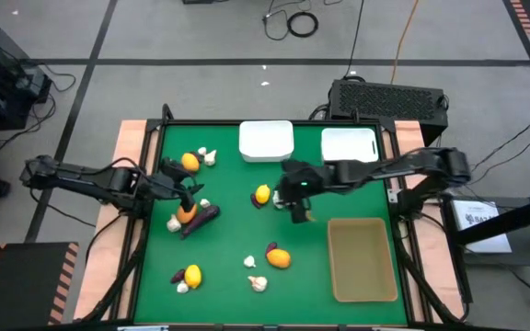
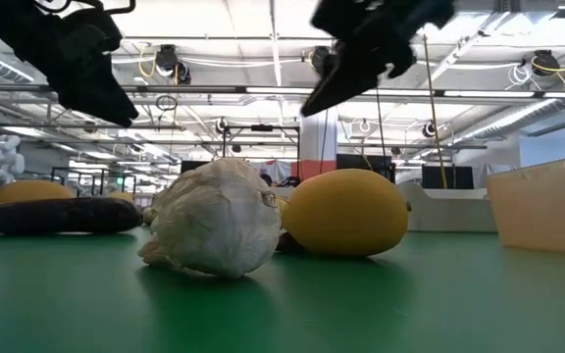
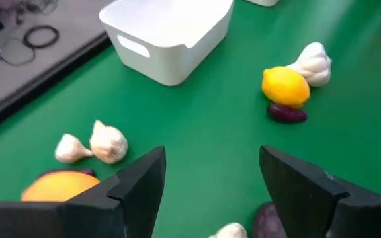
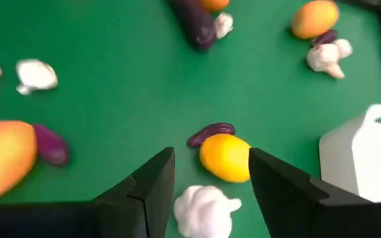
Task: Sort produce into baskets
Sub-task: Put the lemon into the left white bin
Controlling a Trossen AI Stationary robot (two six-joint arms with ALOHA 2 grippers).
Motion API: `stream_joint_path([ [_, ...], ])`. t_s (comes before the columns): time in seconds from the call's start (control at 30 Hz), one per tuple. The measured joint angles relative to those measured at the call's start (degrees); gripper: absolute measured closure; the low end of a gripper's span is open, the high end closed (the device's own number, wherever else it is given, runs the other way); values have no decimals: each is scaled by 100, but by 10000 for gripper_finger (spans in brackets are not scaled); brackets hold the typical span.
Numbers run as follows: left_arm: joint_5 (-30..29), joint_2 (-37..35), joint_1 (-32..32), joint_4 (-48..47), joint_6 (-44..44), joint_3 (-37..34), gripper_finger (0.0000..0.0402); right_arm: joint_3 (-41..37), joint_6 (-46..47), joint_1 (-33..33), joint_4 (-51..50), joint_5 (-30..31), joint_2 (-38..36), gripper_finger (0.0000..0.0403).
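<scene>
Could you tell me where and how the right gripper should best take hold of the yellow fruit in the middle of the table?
Probably across the yellow fruit's rounded middle, from straight above. It lies free on the table, but a garlic bulb and a purple piece sit close on opposite sides, so the open right gripper should set its fingers on the two clear flanks.

The green worktop [image 1: 237,276] carries two white bins [image 1: 266,142] [image 1: 349,144] along its far edge, a tan tray [image 1: 362,259] at the near right corner, and scattered produce — yellow fruits [image 1: 262,194], garlic bulbs [image 1: 258,284], purple pieces [image 1: 201,217] — across its left and middle.
</scene>
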Motion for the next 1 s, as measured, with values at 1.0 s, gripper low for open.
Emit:
stream_joint_path([
  [1.0,627,0,199,19,483,24,150,2947,-1557,-240,-2014,723,3212,60],
])
